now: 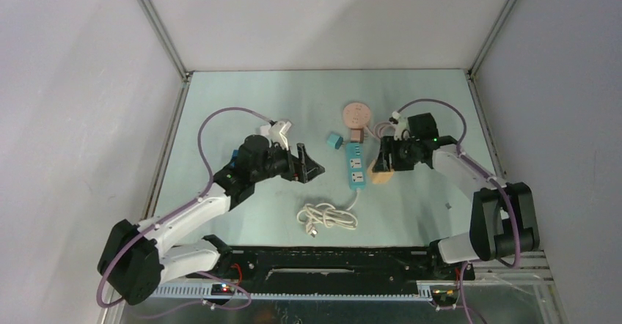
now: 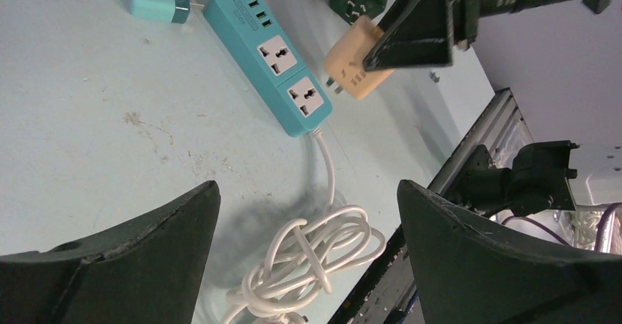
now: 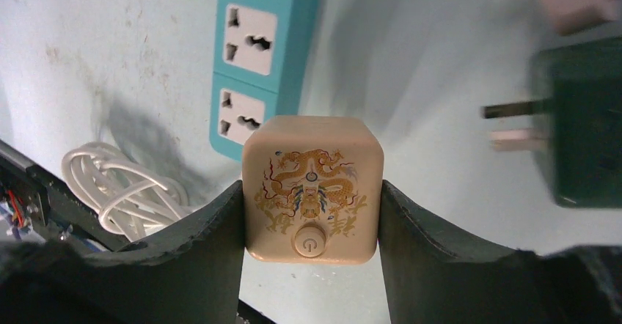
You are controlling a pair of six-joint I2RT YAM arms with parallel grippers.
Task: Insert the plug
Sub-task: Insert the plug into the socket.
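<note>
A teal power strip point(image 1: 355, 165) lies mid-table with two universal sockets point(image 3: 239, 114); it also shows in the left wrist view point(image 2: 273, 59). My right gripper point(image 1: 383, 164) is shut on a beige cube plug point(image 3: 313, 189) with a dragon print and a power button. It holds the plug just right of the strip's near end, above the table. In the left wrist view the plug point(image 2: 355, 66) hangs with its prongs pointing down and left toward the strip. My left gripper point(image 1: 308, 164) is open and empty, left of the strip.
The strip's coiled white cord point(image 1: 327, 215) lies near the front. A teal plug point(image 1: 335, 142), a dark green adapter point(image 3: 579, 122), a pink adapter and a round tan disc point(image 1: 357, 112) lie behind the strip. Walls enclose the table.
</note>
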